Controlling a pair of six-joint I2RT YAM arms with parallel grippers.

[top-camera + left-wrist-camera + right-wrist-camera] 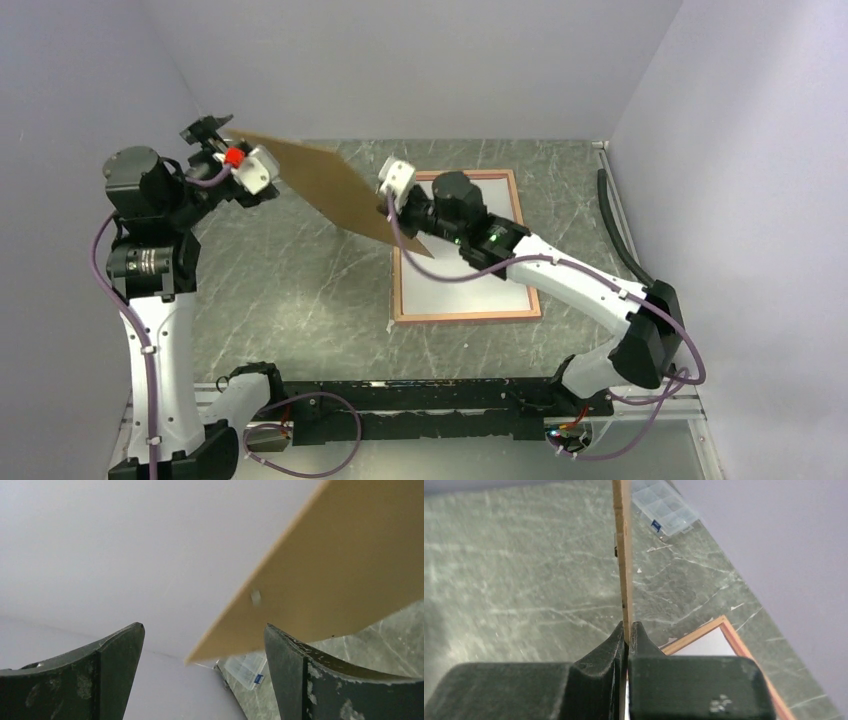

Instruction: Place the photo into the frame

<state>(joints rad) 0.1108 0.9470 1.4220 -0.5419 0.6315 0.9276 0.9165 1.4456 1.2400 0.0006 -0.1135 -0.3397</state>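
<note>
The frame (465, 317) lies flat on the table, tan side up, right of centre. A white sheet (470, 290) fills its opening and looks like the photo's plain white back; no printed side shows. My right gripper (392, 205) is shut on the right edge of the brown backing board (330, 185) and holds it tilted in the air above the frame's far left corner. In the right wrist view the fingers (626, 630) pinch the board (623, 555) edge-on, with the frame (696, 637) below. My left gripper (212, 132) is open at the board's far left corner (350, 570), not clamping it.
A clear plastic compartment box (664, 505) lies at the table's far edge by the back wall, and also shows in the left wrist view (245, 667). A black cable (615, 225) runs along the right wall. Pale walls close in the table on three sides.
</note>
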